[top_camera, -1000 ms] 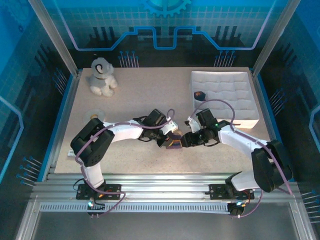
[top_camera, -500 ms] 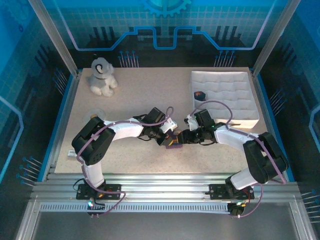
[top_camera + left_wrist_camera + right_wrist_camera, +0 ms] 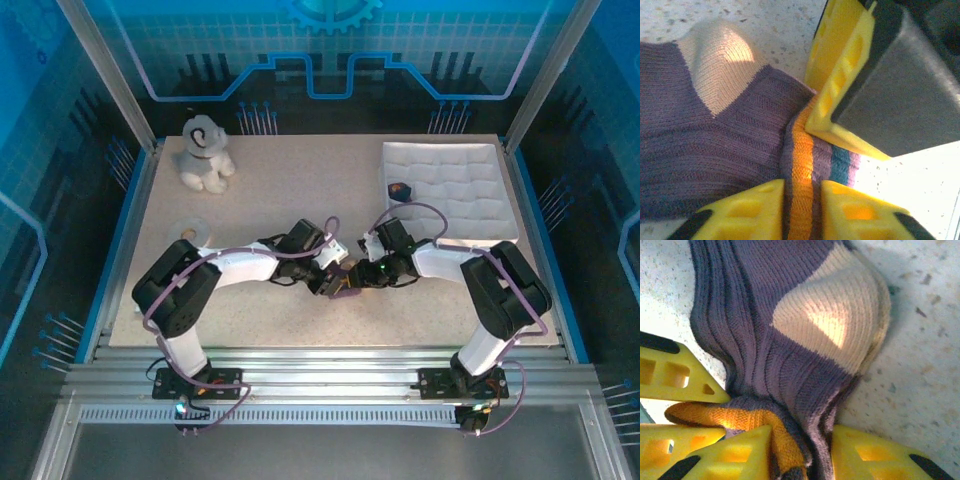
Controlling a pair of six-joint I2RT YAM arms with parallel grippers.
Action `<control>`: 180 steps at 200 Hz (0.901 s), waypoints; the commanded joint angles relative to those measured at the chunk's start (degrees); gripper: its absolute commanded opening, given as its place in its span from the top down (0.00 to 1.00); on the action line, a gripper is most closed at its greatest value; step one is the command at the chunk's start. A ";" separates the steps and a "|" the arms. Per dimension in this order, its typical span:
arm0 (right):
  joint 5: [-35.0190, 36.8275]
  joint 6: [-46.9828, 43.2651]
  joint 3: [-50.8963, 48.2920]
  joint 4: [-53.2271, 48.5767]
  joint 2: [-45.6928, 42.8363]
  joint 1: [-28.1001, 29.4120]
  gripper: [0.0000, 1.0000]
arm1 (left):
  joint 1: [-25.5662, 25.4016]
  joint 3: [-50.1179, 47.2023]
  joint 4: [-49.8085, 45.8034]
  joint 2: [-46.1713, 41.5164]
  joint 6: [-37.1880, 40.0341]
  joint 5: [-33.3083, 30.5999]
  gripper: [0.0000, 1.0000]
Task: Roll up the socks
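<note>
The socks (image 3: 346, 286) lie bundled on the speckled table between both grippers. They are dark purple knit with a pale heel patch (image 3: 715, 70) and an orange, purple and teal striped cuff (image 3: 801, 165). My left gripper (image 3: 802, 212) pinches that striped cuff between its yellow fingers; from above it (image 3: 334, 279) sits at the bundle's left side. My right gripper (image 3: 802, 452) is closing on the bunched purple and orange fabric below the heel (image 3: 830, 315), and it (image 3: 360, 277) meets the bundle from the right. One right finger (image 3: 840, 75) presses against the cuff close to the left one.
A grey-white plush dog (image 3: 205, 155) sits at the back left. A flat white ring (image 3: 190, 228) lies just behind the left arm. A white tray (image 3: 460, 180) at the back right holds a small dark and orange item (image 3: 400, 190).
The right arm has slid left onto the sock bundle and its jaws have narrowed on the fabric. The left jaws have eased slightly wider on the cuff.
</note>
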 commanded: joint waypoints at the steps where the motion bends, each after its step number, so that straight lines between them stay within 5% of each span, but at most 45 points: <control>1: 8.21 -1.86 -0.86 -6.44 3.30 1.01 0.70 | 0.32 -3.68 1.06 -5.49 2.19 -2.51 0.73; 54: 10.20 -5.00 1.64 -11.12 4.85 1.67 0.71 | -4.01 -11.71 6.79 -16.87 16.47 -6.23 0.67; 81: 11.17 -6.37 2.94 -13.58 5.40 1.80 0.72 | -9.82 -13.17 8.21 -19.90 27.42 -14.70 0.61; 123: 11.68 -7.69 4.79 -16.14 6.01 2.02 0.74 | -13.62 -11.65 9.11 -17.05 38.84 -23.74 0.61; 180: 11.86 -7.92 5.10 -17.30 6.37 2.07 0.74 | -14.10 -9.82 11.51 -11.02 44.05 -25.64 0.61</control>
